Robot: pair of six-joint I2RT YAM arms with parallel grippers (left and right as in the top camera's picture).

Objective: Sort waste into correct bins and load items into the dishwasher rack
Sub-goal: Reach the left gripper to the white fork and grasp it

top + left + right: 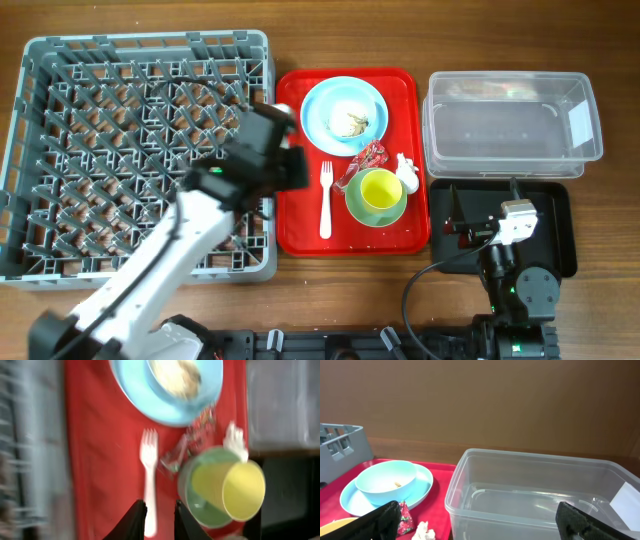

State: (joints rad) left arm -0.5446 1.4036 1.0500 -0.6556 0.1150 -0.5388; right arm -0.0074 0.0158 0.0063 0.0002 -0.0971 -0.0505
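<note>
- The left wrist view is motion-blurred. The left end effector [159, 519] shows only black fingertips, clenched to a narrow slit and grasping nothing, with the white plastic fork [149, 475] running toward them.
- The right end effector [477, 509] is released wide and cut off at the frame's bottom edge. It faces the clear rectangular plastic tub [520, 490].
- The glossy red tray [300, 228] carries a round pale-blue plate [318, 112] under a scrap-holding teal bowl [350, 120].
- Also on it are a crinkled red wrapper [368, 158], a crumpled white tissue [408, 172] and a yellow cup [380, 188] nested in a pale green saucer [358, 208].
- The left arm hides part of the grey pegged grid rack [100, 120], left of the red tray.
- The shallow black tray [562, 235], near the tub, is partly covered by the right arm.
</note>
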